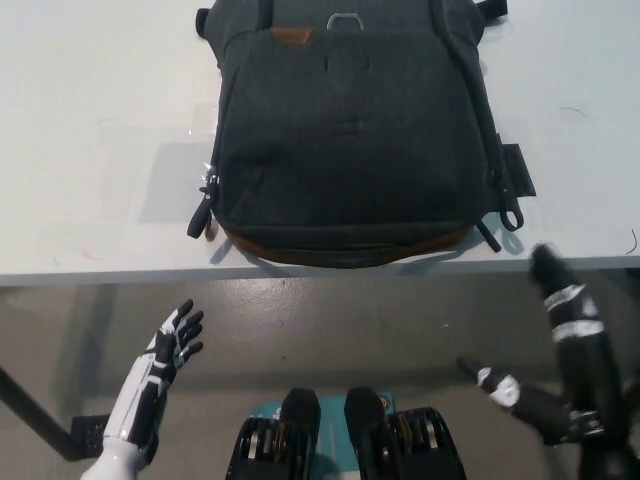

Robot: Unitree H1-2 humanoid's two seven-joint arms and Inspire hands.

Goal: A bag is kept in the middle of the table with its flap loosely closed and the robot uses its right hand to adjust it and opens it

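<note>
A dark grey bag [350, 130] lies flat on the white table [90, 130], its flap closed over the front and a brown base edge toward me. A metal latch [345, 18] shows near the top, and a zipper pull [205, 205] hangs at its left side. My black right hand [560, 350] is at the lower right, below the table's front edge and apart from the bag, fingers spread and holding nothing. My white left hand [170, 350] rests open at the lower left, below the table edge.
The table's front edge [120, 272] runs across the picture just below the bag. Straps [505, 185] trail from the bag's right side. Grey floor lies below the edge.
</note>
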